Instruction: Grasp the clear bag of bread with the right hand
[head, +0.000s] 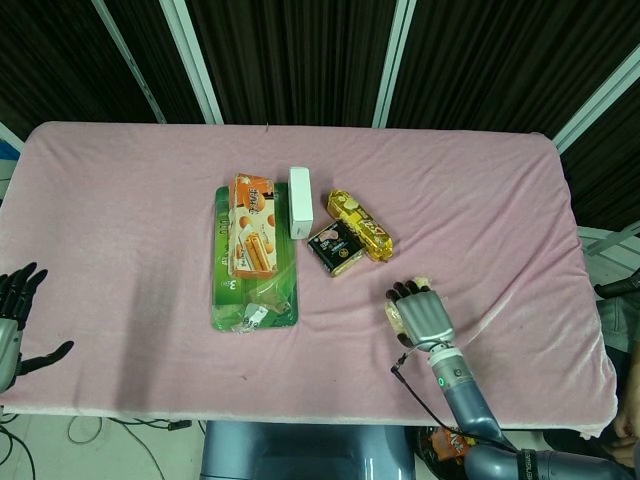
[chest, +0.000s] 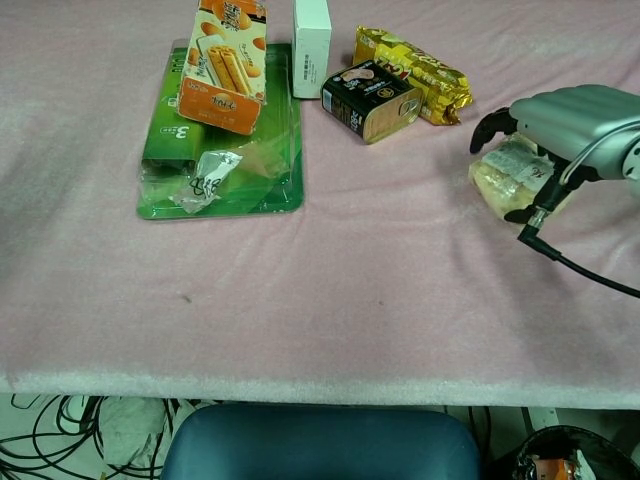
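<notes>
Covering the clear bag of bread (chest: 497, 178) from above was the right hand (head: 424, 314), fingers curled over it, grip unconfirmed. Bag lay near the table's (head: 120, 180) front-right; left hand (head: 12, 320) open, well apart.

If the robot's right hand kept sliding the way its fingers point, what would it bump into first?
The right hand lies over the clear bag of bread, so that is already under it. Past the fingertips, likely the yellow snack pack or the dark can; depth is unclear.
</notes>
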